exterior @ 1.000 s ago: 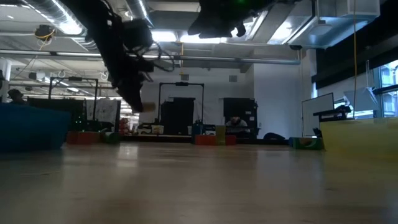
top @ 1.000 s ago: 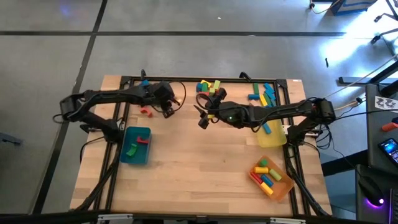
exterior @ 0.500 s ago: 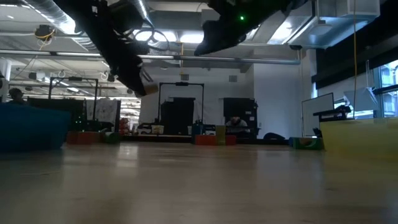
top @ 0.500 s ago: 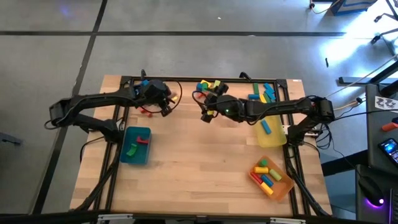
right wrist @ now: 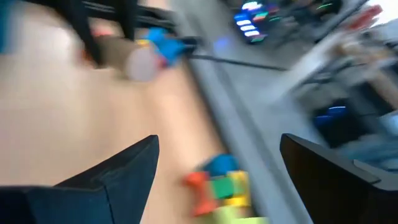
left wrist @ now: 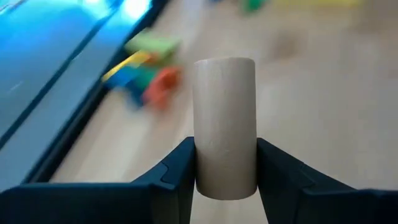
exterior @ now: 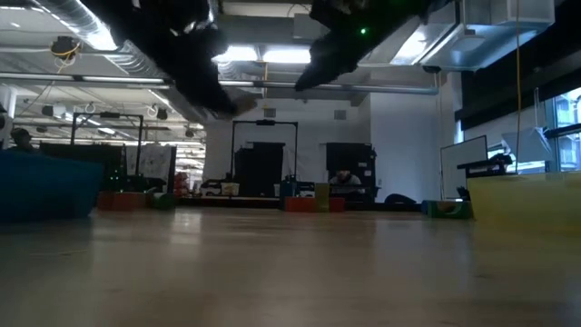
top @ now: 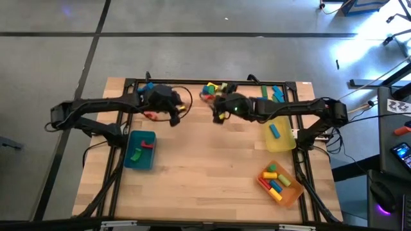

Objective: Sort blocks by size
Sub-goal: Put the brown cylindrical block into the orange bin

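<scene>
Cylinder block [left wrist: 225, 127] clamped in left tool [left wrist: 225, 177], right tool [right wrist: 217, 168] spread wide

The far blocks [right wrist: 221, 185] blur together (shapes unreadable) past the right gripper [right wrist: 217, 168].

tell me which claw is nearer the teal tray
Left. The left claw, shut on a plain cylinder, hovers just beyond the teal tray. The right claw, open, is farther off near the table's middle back.
</scene>
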`<state>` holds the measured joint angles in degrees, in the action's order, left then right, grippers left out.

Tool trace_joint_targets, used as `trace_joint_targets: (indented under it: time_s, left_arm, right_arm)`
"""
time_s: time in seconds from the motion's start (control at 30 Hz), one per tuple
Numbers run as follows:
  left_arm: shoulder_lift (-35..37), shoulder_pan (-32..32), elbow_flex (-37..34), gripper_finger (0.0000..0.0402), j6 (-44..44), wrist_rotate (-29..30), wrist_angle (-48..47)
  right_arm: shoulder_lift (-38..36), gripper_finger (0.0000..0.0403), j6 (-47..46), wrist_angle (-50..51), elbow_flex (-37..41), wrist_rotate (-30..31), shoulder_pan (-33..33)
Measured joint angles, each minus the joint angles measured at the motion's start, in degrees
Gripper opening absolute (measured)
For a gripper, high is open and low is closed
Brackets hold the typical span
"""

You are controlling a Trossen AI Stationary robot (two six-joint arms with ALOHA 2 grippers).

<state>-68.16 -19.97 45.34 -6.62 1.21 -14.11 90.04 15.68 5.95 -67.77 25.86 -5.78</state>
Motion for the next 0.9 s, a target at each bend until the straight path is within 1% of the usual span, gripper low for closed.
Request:
trace_joint_targets:
  time_s: [0.07,0.13,0.3,0.4,0.6,0.73,0.9]
  left_arm:
    - [0.3,1.8,0.0,0.0121,-2.4,-2.6,1.5]
    - [0.3,3.7,0.0,0.0121,-4.5,-2.9,2.6]
    - [0.3,8.2,0.0,0.0124,-5.7,-3.1,4.4]
    - [0.3,10.7,0.0,0.0125,-6.8,-4.1,4.9]
    - [0.2,15.1,-0.1,0.0126,-5.8,-4.2,6.4]
    - [0.1,17.2,-4.5,0.0126,-5.3,-4.3,14.2]
    - [0.2,18.3,-9.5,0.0126,-5.3,-4.8,26.3]
  right_arm:
    - [0.0,0.0337,-4.1,1.5,0.0,-2.6,1.8]
    - [0.0,0.0337,-7.5,1.0,0.0,-4.5,3.8]
    - [-0.8,0.0337,-11.4,0.8,0.1,-4.5,8.3]
    - [-1.0,0.0337,-13.8,0.0,-0.1,-4.5,10.5]
    - [-0.5,0.0337,-17.4,0.0,0.0,-6.1,14.4]
    - [0.0,0.0337,-17.9,-2.3,0.0,-8.1,16.9]
    - [1.3,0.0337,-18.4,-4.8,0.0,-7.9,18.0]
